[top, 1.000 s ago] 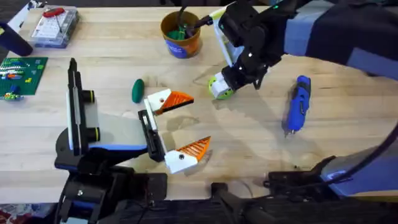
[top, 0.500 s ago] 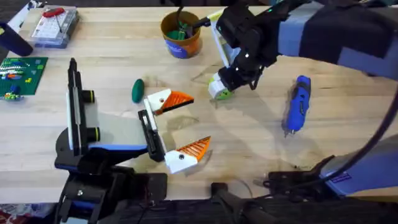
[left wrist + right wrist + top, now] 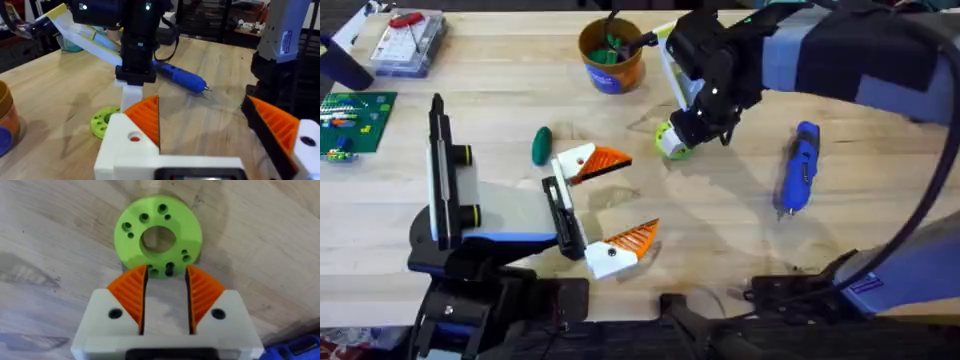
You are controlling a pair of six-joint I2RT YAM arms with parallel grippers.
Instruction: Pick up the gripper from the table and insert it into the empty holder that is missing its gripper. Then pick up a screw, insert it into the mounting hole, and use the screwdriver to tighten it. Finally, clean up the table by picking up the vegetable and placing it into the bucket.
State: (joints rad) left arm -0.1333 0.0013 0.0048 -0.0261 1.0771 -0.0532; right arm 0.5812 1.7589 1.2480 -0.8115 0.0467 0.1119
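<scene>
Green ring part [image 3: 158,241] flat on bench [image 3: 720,230], mid-right | right claw [image 3: 165,287] over its near rim, pads narrowly apart, gripping nothing | left claw [image 3: 210,127] wide open, idle | risk: thin flat ring may skid away as pads close.

screwdriver [image 3: 797,168]: 1 | bucket [image 3: 610,55]: 1 | green vegetable [image 3: 541,145]: 1 | green ring [image 3: 158,235]: 1 | parts box [image 3: 408,43]: 1

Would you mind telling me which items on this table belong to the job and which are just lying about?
Job:
green ring part at the right gripper
screwdriver
bucket
green vegetable

Lying about:
clear parts box
green toy-brick baseplate
</scene>
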